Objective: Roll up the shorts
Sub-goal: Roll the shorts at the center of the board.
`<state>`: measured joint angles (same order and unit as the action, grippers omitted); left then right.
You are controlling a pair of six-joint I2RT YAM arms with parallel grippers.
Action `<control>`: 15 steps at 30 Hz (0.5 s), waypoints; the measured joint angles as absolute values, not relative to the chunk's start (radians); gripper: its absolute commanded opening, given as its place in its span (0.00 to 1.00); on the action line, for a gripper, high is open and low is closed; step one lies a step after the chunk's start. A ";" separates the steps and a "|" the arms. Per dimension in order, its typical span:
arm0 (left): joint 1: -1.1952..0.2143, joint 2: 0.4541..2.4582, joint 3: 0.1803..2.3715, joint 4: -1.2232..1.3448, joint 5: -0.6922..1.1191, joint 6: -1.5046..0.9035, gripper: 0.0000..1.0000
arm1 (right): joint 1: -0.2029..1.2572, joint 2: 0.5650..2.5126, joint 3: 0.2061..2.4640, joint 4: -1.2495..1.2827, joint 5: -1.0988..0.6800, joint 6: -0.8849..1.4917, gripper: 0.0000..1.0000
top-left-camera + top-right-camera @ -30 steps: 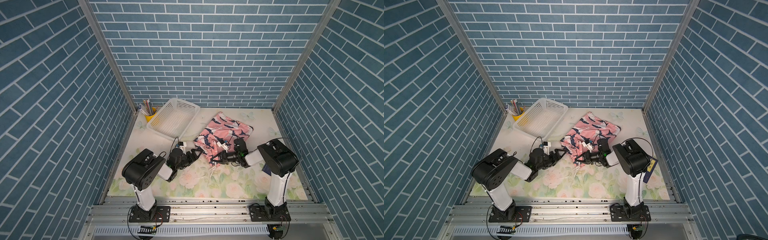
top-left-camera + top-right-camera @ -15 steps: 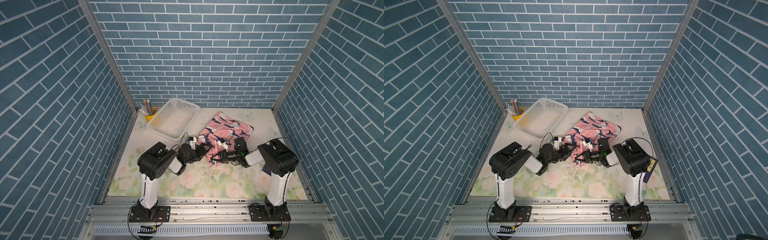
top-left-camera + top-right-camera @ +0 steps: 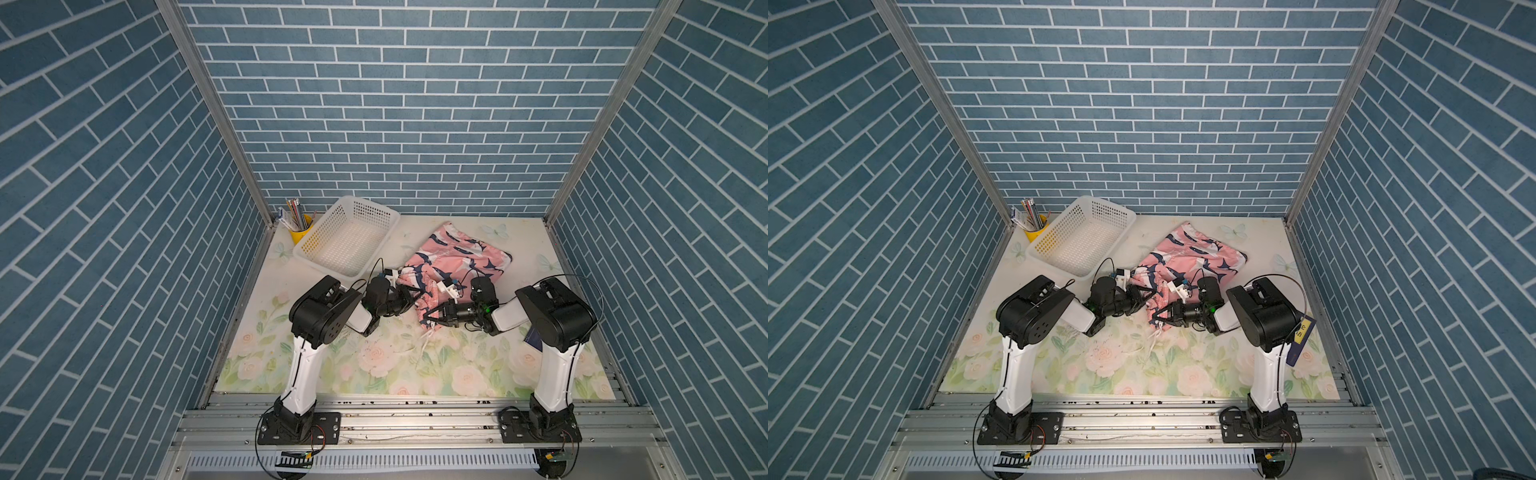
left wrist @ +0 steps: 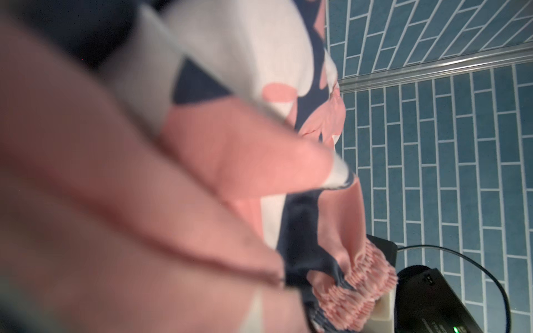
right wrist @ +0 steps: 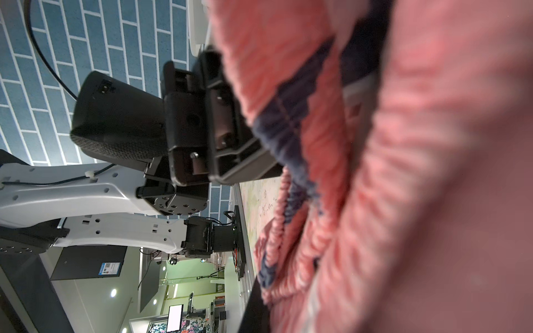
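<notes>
The shorts [image 3: 457, 253] [image 3: 1192, 253] are salmon-pink with navy and white sharks. They lie crumpled on the floral table, right of the basket, with the gathered waistband toward the arms. My left gripper [image 3: 411, 291] [image 3: 1145, 296] is at the waistband's left end, shut on the fabric. My right gripper [image 3: 428, 318] [image 3: 1156, 320] is shut on the waistband's near edge, close beside the left one. In both wrist views blurred folds of the shorts [image 4: 230, 150] [image 5: 403, 173] cover my own jaws. A white drawstring [image 3: 426, 345] trails onto the table.
A white basket [image 3: 349, 237] stands back left of the shorts, close to the left arm. A yellow cup of pens [image 3: 299, 226] is in the back left corner. A dark blue card [image 3: 532, 334] lies by the right arm. Brick walls enclose three sides.
My left arm has reached right from the table's left part to the waistband, and its gripper has closed on the fabric. The right arm has stayed still.
</notes>
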<state>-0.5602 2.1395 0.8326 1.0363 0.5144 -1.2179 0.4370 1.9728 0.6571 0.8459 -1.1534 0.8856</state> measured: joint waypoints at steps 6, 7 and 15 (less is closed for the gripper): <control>-0.561 2.081 0.850 0.902 0.498 -1.179 0.00 | 0.426 1.936 0.687 0.630 -1.102 0.756 0.16; -0.562 2.067 0.850 0.878 0.488 -1.173 0.00 | 0.427 1.918 0.714 0.532 -1.074 0.701 0.20; -0.565 1.940 0.851 0.685 0.401 -1.152 0.00 | 0.472 1.681 0.832 0.051 -0.653 0.389 0.35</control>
